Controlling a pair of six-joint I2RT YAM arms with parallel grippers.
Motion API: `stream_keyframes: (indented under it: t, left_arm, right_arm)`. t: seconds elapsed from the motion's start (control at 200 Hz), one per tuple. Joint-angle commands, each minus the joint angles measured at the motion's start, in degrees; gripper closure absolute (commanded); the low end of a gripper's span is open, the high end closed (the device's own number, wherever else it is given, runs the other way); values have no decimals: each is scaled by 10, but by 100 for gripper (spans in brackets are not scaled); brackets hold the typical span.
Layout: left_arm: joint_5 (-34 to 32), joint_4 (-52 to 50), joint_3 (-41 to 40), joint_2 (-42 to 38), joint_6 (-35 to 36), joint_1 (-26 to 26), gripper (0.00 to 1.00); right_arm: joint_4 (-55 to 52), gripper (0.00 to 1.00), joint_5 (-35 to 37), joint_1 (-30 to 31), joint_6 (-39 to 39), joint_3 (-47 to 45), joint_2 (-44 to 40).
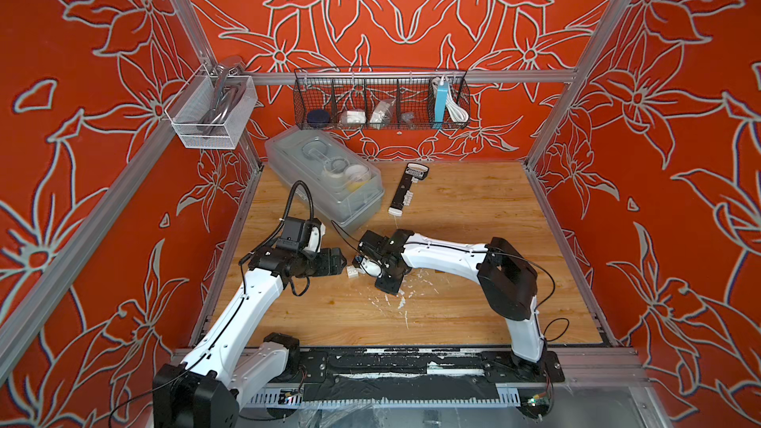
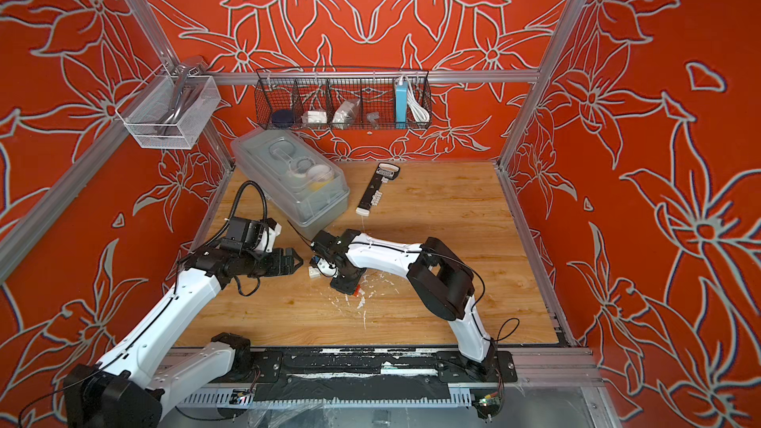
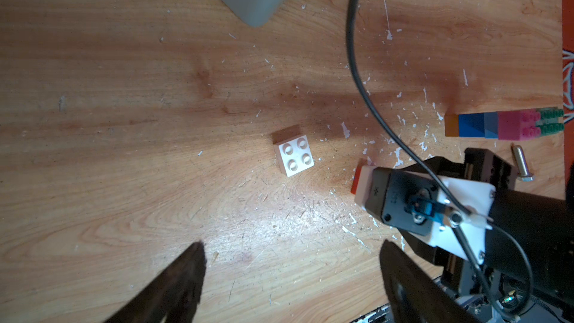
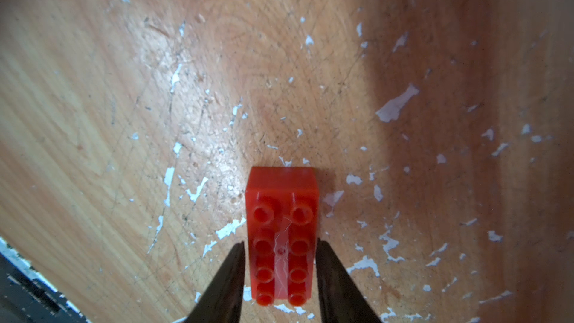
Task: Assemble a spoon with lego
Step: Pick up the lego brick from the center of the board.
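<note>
The part-built spoon lies on its side on the wooden table — a row of joined bricks running brown, blue, light blue, pink, then green, with studs showing at the green end. A bolt lies just beside it.

The red brick, a two-by-four, sits studs-up on the wood, apart from the spoon. The right gripper straddles it, and its black fingers are closing in on the brick's two long sides, not yet gripping it.

The white brick, a two-by-two, stands alone and studs-up near the red one. In both top views it sits between the two grippers. The left gripper hovers near the white brick without touching it — its jaws are spread wide.

White flecks mark the wood around the bricks. Farther back on the table, a clear lidded plastic box and a black-and-white bar lie well apart from the bricks.
</note>
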Motion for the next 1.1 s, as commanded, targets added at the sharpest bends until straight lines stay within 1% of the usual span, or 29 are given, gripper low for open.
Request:
stream_keyframes:
  t: [0.0,0.335,0.415,0.57,0.59,0.646,0.696,0.706,0.736,0.841,0.951,1.046,1.096]
  left_arm:
    - [7,2,-3,-5,9,3,13]
    - [8,2,-4,-5,11,3,14]
    - [8,2,-4,-5,10,3,13]
    - [9,3,-4,-5,11,3,14]
    - [10,3,-4,-5,12,3,14]
    - [13,4,-5,-5,13,3,14]
    - [16,6,-5,-5,15,3,14]
    - [17,6,-6,-19,16,3,14]
    - [19,7,-6,-25,17,3,14]
    - [29,15,-10,-36,23,2,14]
    - [44,24,-16,-45,28,2,13]
    - [55,28,-17,-44,33,2,14]
    - [64,33,-20,-43,35,2,14]
  right_arm:
    - [-17,58,12,6,16,5,4]
    - [-16,58,13,6,23,22,26]
    - [-21,60,15,6,22,25,31]
    - [-27,78,21,6,18,25,29]
    - [-28,84,19,6,15,26,28]
    - [-34,91,24,5,12,27,22]
    - [-41,97,30,5,7,28,7]
    - [-43,97,31,4,4,28,3]
    - [-50,100,33,5,-3,29,-8]
    - [-90,100,26,-6,-33,40,-58]
    - [-142,100,11,-30,-70,58,-123]
    - [-181,100,-20,-60,-126,62,-185]
    - [-201,100,-23,-80,-155,60,-215]
